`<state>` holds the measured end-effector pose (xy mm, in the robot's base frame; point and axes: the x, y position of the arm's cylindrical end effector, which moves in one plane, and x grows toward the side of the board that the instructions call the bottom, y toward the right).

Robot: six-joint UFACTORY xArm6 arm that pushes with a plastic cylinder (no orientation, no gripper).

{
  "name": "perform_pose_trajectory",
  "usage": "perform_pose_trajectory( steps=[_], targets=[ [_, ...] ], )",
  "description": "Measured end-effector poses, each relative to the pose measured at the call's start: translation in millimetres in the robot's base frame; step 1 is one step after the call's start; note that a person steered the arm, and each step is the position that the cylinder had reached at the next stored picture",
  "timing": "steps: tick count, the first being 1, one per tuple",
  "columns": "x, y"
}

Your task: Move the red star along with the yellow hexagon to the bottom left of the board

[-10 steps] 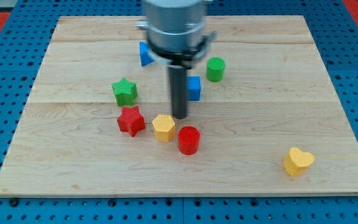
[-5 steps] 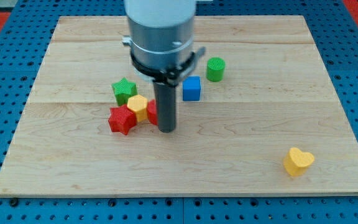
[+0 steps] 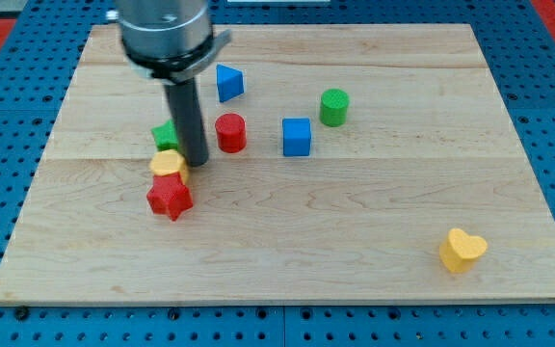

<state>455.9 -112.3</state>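
Note:
The red star lies left of the board's middle, touching the yellow hexagon just above it. My tip stands right beside the hexagon's right side, at its upper edge. The green star sits just above the hexagon, partly hidden behind the rod. The red cylinder stands to the right of the rod.
A blue triangle lies near the view's top, a blue cube and a green cylinder right of centre, and a yellow heart at the bottom right. The wooden board lies on a blue pegboard.
The rod has moved left and up. The red star and yellow hexagon have shifted left, the hexagon now above the star. The red cylinder is uncovered and stands further up and apart.

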Motion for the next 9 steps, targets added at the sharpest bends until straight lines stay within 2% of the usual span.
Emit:
perform_pose_trajectory(
  steps=[1, 2, 3, 4, 5, 6, 7, 8, 9],
  targets=[
    [40.5, -11.8],
    [56.7, -0.8],
    [66.6, 40.1],
    [91.2, -42.4],
    [91.5, -121.6],
    [91.0, -15.8],
    [64.4, 52.9],
    [15.1, 25.0],
    [10.5, -30.3]
  ],
)
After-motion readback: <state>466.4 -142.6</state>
